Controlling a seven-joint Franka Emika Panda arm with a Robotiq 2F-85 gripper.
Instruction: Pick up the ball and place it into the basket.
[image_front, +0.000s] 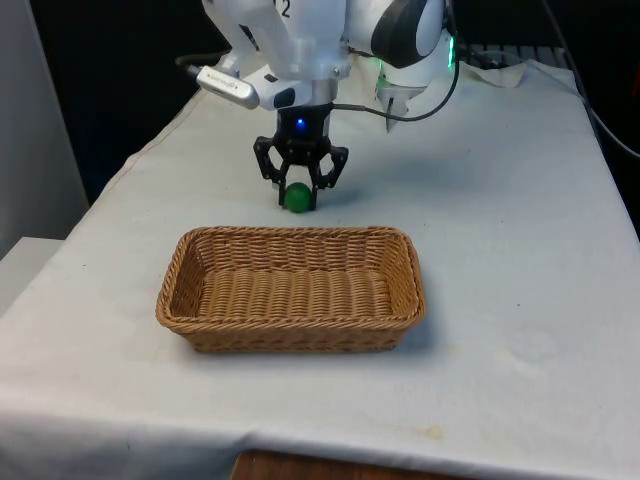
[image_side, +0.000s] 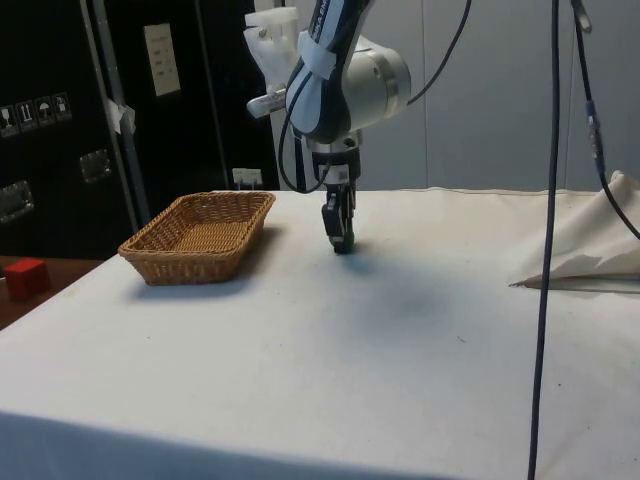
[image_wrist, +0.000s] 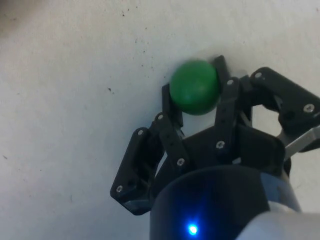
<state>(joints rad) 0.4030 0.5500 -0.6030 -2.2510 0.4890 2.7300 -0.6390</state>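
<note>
A small green ball (image_front: 297, 197) sits low over the white cloth just beyond the basket's far wall, gripped between my black fingers. My gripper (image_front: 298, 198) points straight down and is shut on the ball. In the wrist view the ball (image_wrist: 195, 87) is squeezed between the two fingertips (image_wrist: 223, 82). From the side, the gripper (image_side: 341, 240) reaches the cloth to the right of the basket (image_side: 203, 235). The woven wicker basket (image_front: 190, 265) lies nearer the table's front edge, with nothing inside.
A black cable (image_front: 420, 105) hangs beside the arm. Crumpled white cloth (image_side: 590, 240) lies at the table's edge in the side view, and a red block (image_side: 25, 277) stands off the table beyond the basket.
</note>
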